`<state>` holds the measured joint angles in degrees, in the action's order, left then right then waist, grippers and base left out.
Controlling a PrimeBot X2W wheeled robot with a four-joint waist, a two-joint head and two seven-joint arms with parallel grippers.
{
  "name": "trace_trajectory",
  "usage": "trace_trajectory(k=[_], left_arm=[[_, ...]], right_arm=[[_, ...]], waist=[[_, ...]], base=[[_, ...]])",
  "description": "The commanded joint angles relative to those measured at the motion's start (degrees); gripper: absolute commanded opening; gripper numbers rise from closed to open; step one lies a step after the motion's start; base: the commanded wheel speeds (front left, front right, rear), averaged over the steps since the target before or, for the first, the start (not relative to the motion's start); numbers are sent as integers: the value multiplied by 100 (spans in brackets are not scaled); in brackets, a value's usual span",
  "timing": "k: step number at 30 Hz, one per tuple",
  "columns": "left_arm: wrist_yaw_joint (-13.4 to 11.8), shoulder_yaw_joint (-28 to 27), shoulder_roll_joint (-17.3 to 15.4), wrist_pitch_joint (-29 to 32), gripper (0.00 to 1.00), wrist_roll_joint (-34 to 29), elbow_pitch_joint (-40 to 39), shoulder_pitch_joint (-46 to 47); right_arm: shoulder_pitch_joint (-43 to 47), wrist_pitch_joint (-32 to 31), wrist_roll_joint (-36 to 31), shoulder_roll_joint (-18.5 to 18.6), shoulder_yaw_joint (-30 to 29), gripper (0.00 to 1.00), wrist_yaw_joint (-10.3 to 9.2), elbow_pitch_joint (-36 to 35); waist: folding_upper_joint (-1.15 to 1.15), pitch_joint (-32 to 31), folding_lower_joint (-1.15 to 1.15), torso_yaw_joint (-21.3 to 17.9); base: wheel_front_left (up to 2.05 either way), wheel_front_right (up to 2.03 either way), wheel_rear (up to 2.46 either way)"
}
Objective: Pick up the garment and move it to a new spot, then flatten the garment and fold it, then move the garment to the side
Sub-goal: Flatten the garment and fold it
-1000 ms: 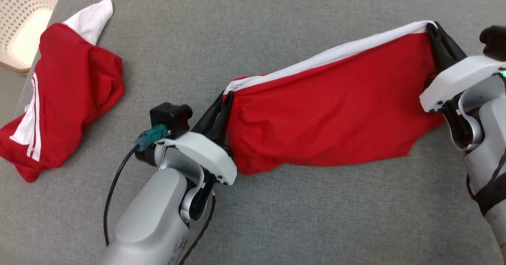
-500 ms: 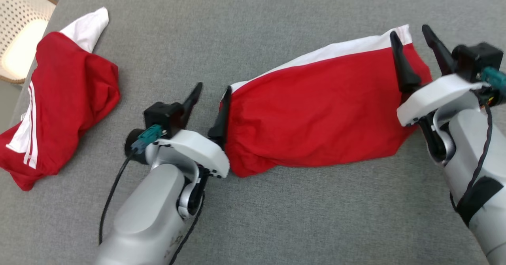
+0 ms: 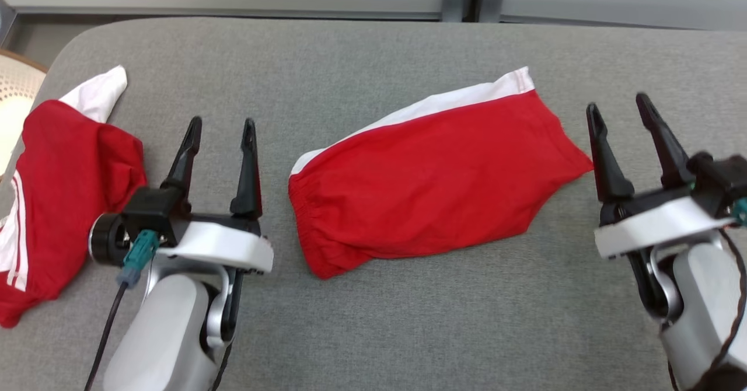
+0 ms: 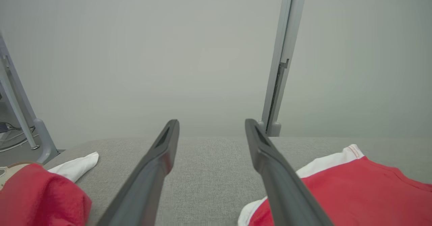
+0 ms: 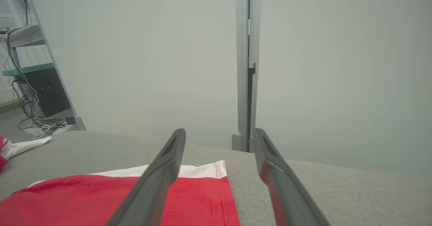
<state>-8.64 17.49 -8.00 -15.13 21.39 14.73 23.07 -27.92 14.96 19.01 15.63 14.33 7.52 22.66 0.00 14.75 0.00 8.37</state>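
On the grey padded bench (image 3: 373,321), centre: red garment (image 3: 432,175) with a white band along its far edge. It lies loose and flat, where a second ago it hung stretched between both tools.

Left tool (image 3: 222,122): jaws spread wide, holding nothing, just beside the garment's gathered end, not touching it; earlier clamped on that end.

Right tool (image 3: 617,104): jaws likewise wide, empty, near the hemmed end, apart from it; earlier clamped there.

Long axis: left to right across the bench, slanting away toward the right — gathered end points left, hem right.

Second red garment (image 3: 64,192): crumpled at the bench's left edge.
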Motion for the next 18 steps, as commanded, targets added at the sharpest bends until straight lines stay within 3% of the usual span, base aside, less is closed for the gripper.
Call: trace_trajectory(k=[1,10,18], left_arm=[[-19,-52,-83,1,100,-139,-15,-208],[36,-207,-174,0,100,-399,-55,-960],[86,-332,-151,0,100,-433,-50,-1224]], right_arm=[[325,25,-86,-51,-119,100,-6,-206],[1685,-240,-388,-318,-604,100,-6,-1151],[2213,-522,-462,-518,-883,100,-5,-1651]], waist=[[0,-159,0,-141],[0,-440,0,-352],[0,-536,0,-416]], base=[[0,0,0],[0,0,0],[0,0,0]])
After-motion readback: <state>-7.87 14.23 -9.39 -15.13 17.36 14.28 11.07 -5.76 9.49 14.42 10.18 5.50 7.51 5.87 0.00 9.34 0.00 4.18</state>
